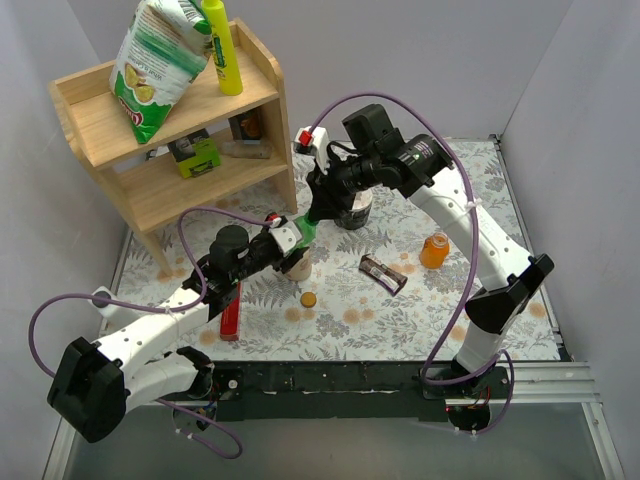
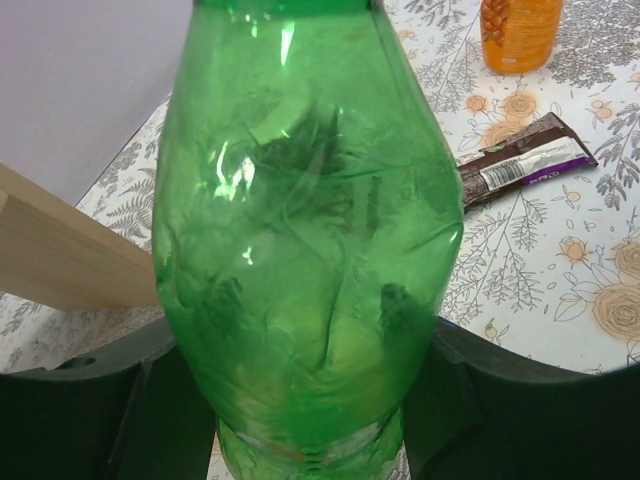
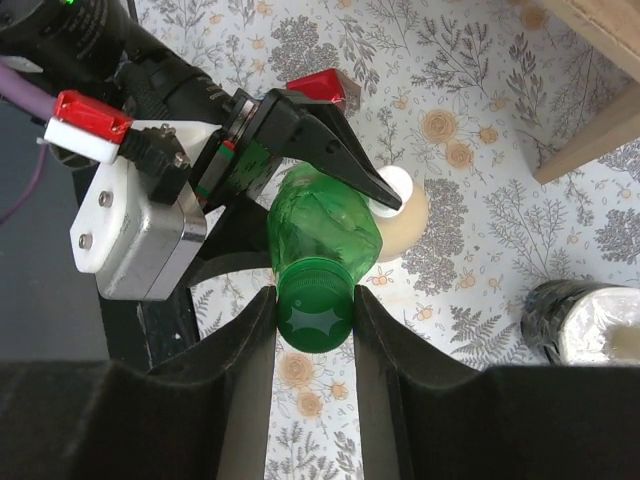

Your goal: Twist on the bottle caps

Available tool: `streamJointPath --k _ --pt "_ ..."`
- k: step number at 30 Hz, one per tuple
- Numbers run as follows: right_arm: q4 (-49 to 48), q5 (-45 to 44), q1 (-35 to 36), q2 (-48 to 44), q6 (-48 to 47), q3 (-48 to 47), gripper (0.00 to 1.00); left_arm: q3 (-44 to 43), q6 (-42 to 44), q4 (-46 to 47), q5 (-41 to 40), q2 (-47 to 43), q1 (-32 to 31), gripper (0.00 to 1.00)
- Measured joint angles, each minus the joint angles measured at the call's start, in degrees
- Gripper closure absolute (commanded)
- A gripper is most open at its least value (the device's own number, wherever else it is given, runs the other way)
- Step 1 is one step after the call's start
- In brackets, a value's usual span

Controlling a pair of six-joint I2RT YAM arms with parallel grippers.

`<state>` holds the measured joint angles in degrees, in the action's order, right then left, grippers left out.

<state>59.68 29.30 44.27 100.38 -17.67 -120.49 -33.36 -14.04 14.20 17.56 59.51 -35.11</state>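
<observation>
Top external: my left gripper (image 1: 298, 238) and right gripper (image 1: 318, 211) meet at the green bottle (image 1: 309, 230), left of centre. Left wrist: jaws press its dented body, so I judge it thin, soft and light. Right wrist: jaws pinch the green cap (image 3: 315, 318) by its sides.

1. Green bottle (image 2: 300, 250): we logged translucent plastic, glossy, its wall creased and dented.
2. Dark green cap (image 3: 315, 315): opaque plastic, smooth with a soft sheen, a star shape moulded in its top.
3. Right gripper (image 3: 313, 300): we recorded fingers (image 3: 245, 360) of black matt plastic.
4. Housing (image 3: 140, 245) on the left wrist: what looked like dull silver metal, beside white plastic.
5. Orange bottle (image 2: 518, 30): translucent glossy plastic.
6. Snack wrapper (image 2: 525, 160): shiny film, crinkled.
7. Shelf (image 1: 100, 115): we found bare pale wood, matt.
8. Table cover (image 1: 380, 320): matt, printed with flowers; cloth or paper we could not tell.
9. Crisp bag (image 1: 160, 60): glossy film.
</observation>
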Motion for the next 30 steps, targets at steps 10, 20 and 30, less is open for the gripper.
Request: streamJointPath --k 10,20,30 --pt "-3.0 1.3 -1.8 0.9 6.5 0.4 0.95 0.0 -1.6 0.7 -4.4 0.4 -0.4 1.00" --pt "-3.8 1.5 -1.8 0.9 7.3 0.3 0.96 -0.4 -5.9 0.3 -1.5 0.5 -0.2 1.00" --pt "-4.2 0.4 -1.9 0.2 7.3 0.3 0.99 -1.3 -11.5 0.4 1.3 1.4 -0.2 1.00"
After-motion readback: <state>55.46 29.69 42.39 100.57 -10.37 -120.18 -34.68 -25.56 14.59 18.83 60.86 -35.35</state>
